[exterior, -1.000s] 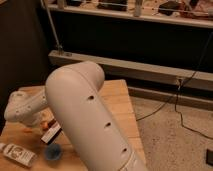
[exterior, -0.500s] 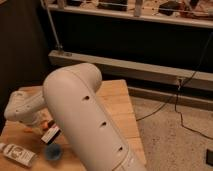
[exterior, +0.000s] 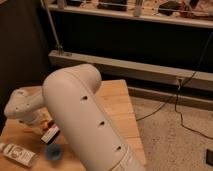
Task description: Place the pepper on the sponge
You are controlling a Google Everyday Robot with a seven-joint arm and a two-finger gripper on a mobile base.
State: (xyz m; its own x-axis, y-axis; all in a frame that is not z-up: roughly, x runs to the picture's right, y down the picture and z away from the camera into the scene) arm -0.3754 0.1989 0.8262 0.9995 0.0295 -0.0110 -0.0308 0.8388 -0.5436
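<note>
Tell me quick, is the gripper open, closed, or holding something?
Gripper: low at the left of the table, mostly behind the arm; its state cannot be told.

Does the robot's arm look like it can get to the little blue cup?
Probably yes. The gripper hangs low over the left side of the table, close to the blue cup. Only the black-and-white box lies between them, so it may have to go around it.

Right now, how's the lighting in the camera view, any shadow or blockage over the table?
Camera view: dim, warm light; the wall behind is nearly black. The white arm is brightest and blocks much of the wooden table. The tool, at the arm's left end low over the table, sits in shadow. No strong glare.
</note>
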